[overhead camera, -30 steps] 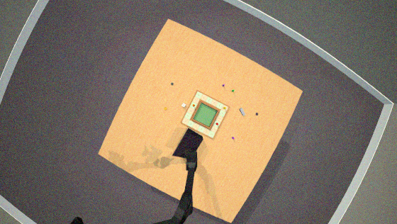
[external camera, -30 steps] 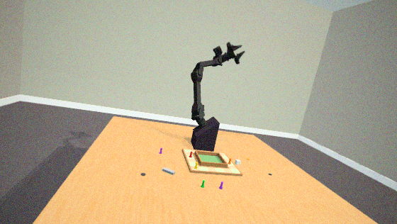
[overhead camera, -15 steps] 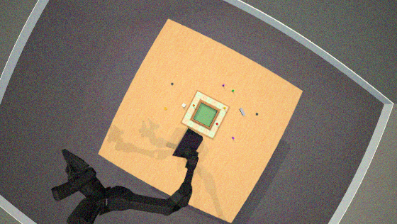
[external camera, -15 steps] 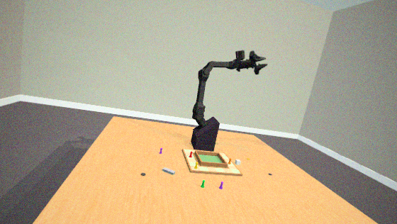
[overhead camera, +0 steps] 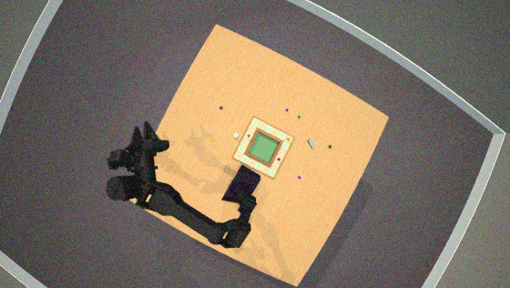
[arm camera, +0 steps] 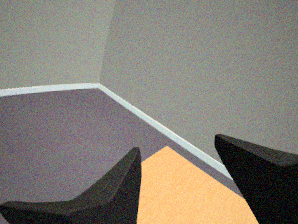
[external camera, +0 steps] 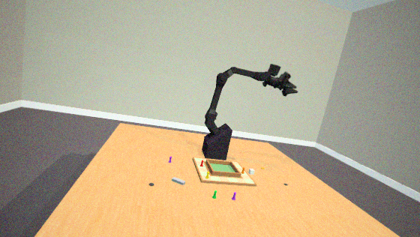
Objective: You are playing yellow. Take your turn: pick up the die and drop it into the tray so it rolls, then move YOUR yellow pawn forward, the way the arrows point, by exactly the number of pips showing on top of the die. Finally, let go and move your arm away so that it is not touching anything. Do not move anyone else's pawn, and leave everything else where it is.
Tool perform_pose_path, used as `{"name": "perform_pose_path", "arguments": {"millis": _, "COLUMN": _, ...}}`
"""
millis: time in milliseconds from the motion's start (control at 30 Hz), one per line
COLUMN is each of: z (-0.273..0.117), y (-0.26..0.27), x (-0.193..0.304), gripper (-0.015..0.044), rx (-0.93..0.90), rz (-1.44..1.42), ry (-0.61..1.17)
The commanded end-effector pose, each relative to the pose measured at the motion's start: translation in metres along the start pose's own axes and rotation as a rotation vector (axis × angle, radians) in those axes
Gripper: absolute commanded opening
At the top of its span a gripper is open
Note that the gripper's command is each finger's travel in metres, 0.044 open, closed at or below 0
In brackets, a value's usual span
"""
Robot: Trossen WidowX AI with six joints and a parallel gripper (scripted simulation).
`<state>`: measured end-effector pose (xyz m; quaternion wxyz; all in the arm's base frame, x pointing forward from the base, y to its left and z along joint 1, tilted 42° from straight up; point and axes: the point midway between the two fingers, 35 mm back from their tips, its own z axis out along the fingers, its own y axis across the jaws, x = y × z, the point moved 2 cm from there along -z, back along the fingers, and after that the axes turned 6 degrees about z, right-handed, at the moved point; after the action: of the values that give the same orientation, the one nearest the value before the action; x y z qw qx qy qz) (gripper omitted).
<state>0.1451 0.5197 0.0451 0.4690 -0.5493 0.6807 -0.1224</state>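
The white die (overhead camera: pixel 236 135) (external camera: pixel 251 171) lies on the table just outside the board, near the orange pawn; its pips are too small to read. The tray (overhead camera: pixel 270 133) (external camera: pixel 225 174), with a brown rim and green floor, sits empty in the middle of the square board (overhead camera: pixel 264 124) (external camera: pixel 229 181). The yellow pawn (overhead camera: pixel 288 138) (external camera: pixel 208 175) stands on the board's track, at the corner near the grey block. My gripper (overhead camera: pixel 141 126) (external camera: pixel 296 89) (arm camera: pixel 177 147) is open and empty, high in the air and well to the side of the die and board.
An orange pawn (overhead camera: pixel 249 135) (external camera: pixel 243 171) and a red pawn (overhead camera: pixel 279 159) (external camera: pixel 202 163) stand on the board. Around it are a green pawn (overhead camera: pixel 299 117), two purple pawns, a grey block (overhead camera: pixel 311 144) (external camera: pixel 178 181), two dark discs and a small flat yellow piece (overhead camera: pixel 212 139).
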Motion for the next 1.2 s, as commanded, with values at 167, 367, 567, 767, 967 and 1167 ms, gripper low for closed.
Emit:
{"name": "perform_pose_path", "arguments": {"millis": 167, "z": 0.076, "y": -0.036, "x": 0.117, "gripper": 0.0275, "rx": 0.019, "rz": 0.191, "ry": 0.342}}
{"name": "perform_pose_path", "arguments": {"millis": 367, "z": 0.102, "y": -0.060, "x": 0.197, "gripper": 0.0275, "rx": 0.057, "rz": 0.339, "ry": 0.568}}
{"name": "perform_pose_path", "arguments": {"millis": 567, "z": 0.112, "y": -0.079, "x": 0.281, "gripper": 0.0275, "rx": 0.121, "rz": 0.509, "ry": 0.816}}
{"name": "perform_pose_path", "arguments": {"millis": 767, "z": 0.104, "y": -0.094, "x": 0.366, "gripper": 0.0275, "rx": 0.216, "rz": 0.693, "ry": 1.088}}
{"name": "perform_pose_path", "arguments": {"millis": 967, "z": 0.072, "y": -0.101, "x": 0.447, "gripper": 0.0275, "rx": 0.349, "rz": 0.884, "ry": 1.387}}
{"name": "perform_pose_path", "arguments": {"millis": 1167, "z": 0.059, "y": -0.102, "x": 0.462, "gripper": 0.0275, "rx": 0.379, "rz": 0.918, "ry": 1.446}}
